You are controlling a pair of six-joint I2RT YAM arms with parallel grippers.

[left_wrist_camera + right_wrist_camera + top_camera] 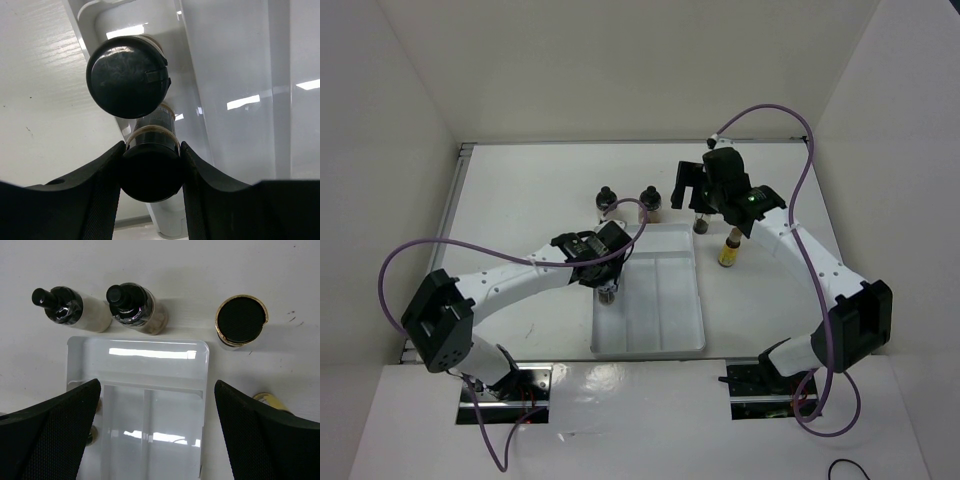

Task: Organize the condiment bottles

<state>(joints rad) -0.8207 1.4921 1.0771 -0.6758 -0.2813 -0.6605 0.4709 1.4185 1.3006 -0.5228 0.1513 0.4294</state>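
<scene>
My left gripper [608,278] is shut on the black cap of a dark bottle [150,175] standing in the white tray's [670,300] narrow left compartment. A second black-capped bottle [127,75] stands just ahead of it in the same compartment. My right gripper [695,185] hangs wide open and empty above the tray's far end [140,347]. A pale bottle [75,310] and a brown bottle [135,310], both wide, stand behind the tray. A dark bottle with a black cap [241,320] and a yellow-amber bottle [729,250] stand right of the tray.
The tray's wider middle and right compartments [665,290] hold nothing. White walls close in the table at the back and both sides. Purple cables loop over both arms.
</scene>
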